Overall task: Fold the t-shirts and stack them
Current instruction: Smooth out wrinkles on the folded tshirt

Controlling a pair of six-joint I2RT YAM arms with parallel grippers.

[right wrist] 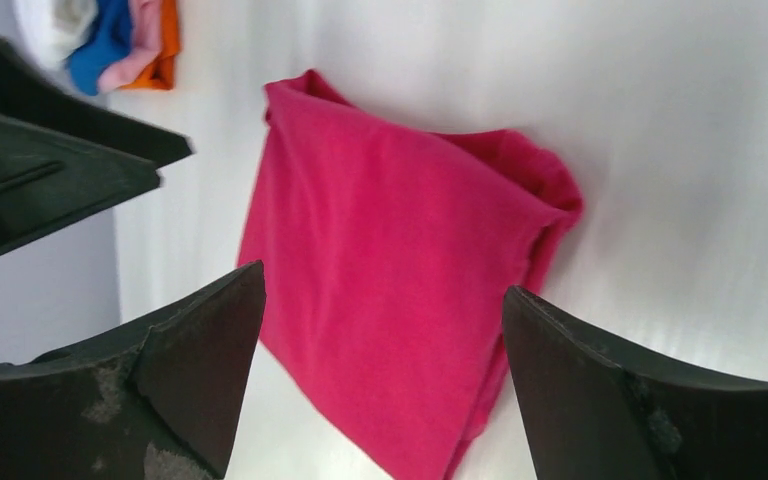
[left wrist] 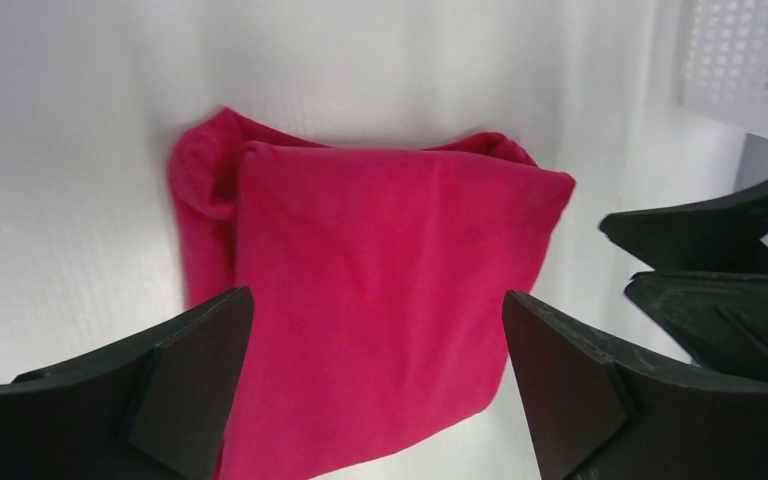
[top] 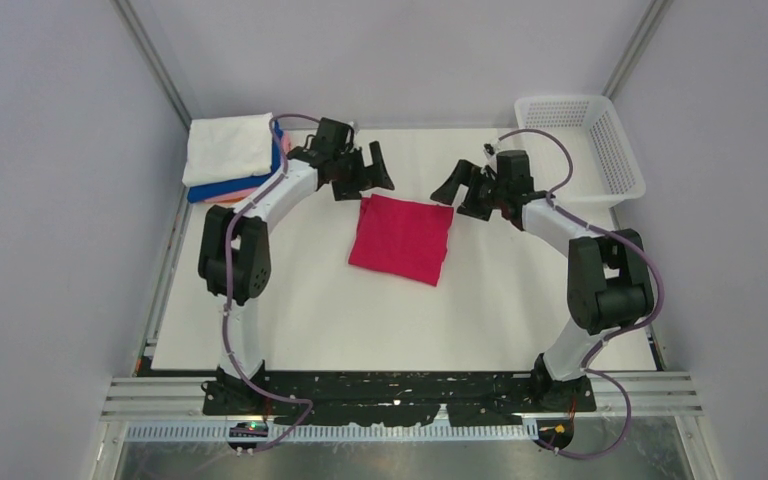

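Wide open, empty on left tool (top: 363, 178) and right tool (top: 458, 193). Could wreck magenta t-shirt (top: 401, 238) fold grabbing one layer.

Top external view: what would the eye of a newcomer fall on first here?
The magenta-red t-shirt, folded into a rough square, lies in the middle of the white table and stands out most. The left gripper and the right gripper hang open near its far corners, holding nothing. At the far left sits a stack of folded t-shirts, white on top, and at the far right a white mesh basket.
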